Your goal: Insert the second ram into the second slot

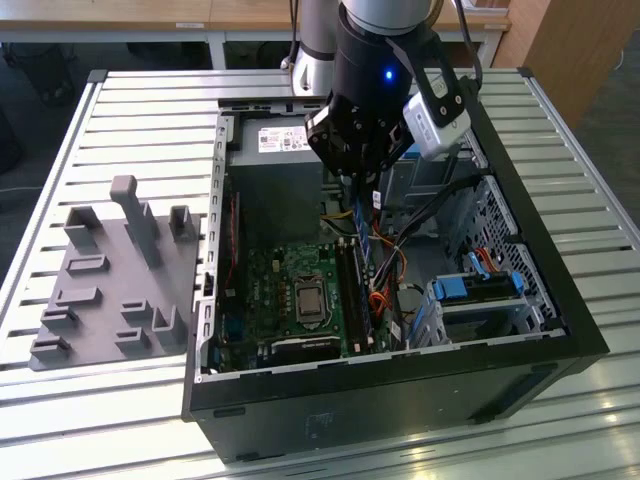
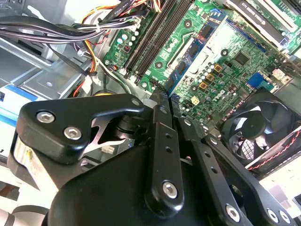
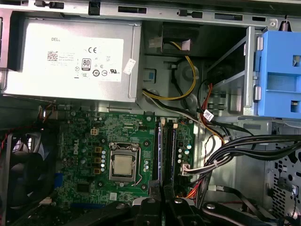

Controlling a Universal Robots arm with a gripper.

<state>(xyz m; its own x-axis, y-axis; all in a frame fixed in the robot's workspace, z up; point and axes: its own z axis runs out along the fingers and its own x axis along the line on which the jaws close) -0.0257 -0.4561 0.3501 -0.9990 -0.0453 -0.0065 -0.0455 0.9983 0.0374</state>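
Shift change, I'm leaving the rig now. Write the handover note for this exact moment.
Gripper: fingers shut on the second ram, a blue stick hanging down into the open case.
Memory slots: on the motherboard, beside the processor socket.
Done: ram picked up, held over the board near the slots.
Left: it is not yet seated in the second slot.

Gripper (image 3: 161,194) is seen clamped on the second ram (image 3: 159,153), held edge-on over the memory slots (image 3: 172,150) of the green motherboard (image 3: 89,155). The CPU socket (image 3: 124,167) is noted just beside the slots. A silver power supply (image 3: 75,59) is recorded at the board's far edge, and a blue drive-bay latch (image 3: 280,75) above black cables (image 3: 249,146).
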